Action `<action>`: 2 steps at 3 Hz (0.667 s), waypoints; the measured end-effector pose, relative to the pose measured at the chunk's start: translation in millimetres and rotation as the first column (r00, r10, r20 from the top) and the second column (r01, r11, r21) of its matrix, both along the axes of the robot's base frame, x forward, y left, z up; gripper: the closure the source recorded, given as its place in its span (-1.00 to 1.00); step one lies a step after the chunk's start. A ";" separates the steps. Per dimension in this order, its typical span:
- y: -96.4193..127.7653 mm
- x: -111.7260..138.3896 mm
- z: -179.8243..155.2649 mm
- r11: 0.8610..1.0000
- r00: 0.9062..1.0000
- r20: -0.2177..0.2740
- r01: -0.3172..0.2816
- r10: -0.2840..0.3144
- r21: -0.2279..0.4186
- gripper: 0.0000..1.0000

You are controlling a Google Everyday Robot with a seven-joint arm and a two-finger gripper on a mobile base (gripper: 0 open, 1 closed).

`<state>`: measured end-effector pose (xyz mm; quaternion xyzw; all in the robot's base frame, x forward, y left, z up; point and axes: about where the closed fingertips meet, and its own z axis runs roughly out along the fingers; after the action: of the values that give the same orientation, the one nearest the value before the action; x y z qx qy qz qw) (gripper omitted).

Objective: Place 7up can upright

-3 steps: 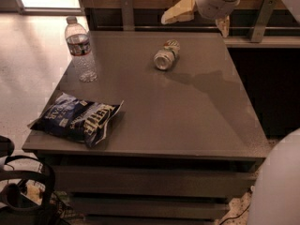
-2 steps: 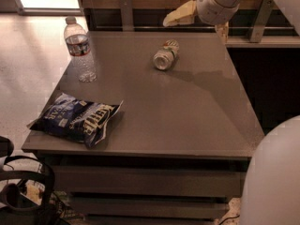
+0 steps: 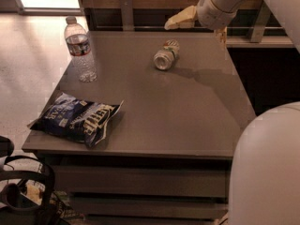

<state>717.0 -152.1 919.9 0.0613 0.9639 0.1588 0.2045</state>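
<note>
The 7up can (image 3: 166, 55) lies on its side on the grey table (image 3: 187, 116), toward the far middle, its silver end facing the camera and its green-and-white label behind. My gripper (image 3: 182, 18) hangs above the table's far edge, just behind and slightly right of the can, not touching it. The white wrist (image 3: 220, 3) is right of it.
A clear water bottle (image 3: 80, 49) stands upright at the far left. A blue chip bag (image 3: 77, 118) lies at the near left. A white arm segment (image 3: 269, 168) fills the lower right. A dark railing runs behind the table. Floor lies to the left.
The gripper has dipped slightly lower behind the can. The white arm segment at lower right has come further into view. The can has not moved.
</note>
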 end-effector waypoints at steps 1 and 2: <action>4.9 1.5 -1.8 1.000 1.000 -0.005 0.011 -0.011 -0.026 -1.00; 30.6 2.5 -12.8 0.978 0.994 -0.022 0.105 -0.110 -0.183 -1.00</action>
<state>719.5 -121.5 907.1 0.0969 0.9728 0.0579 0.2021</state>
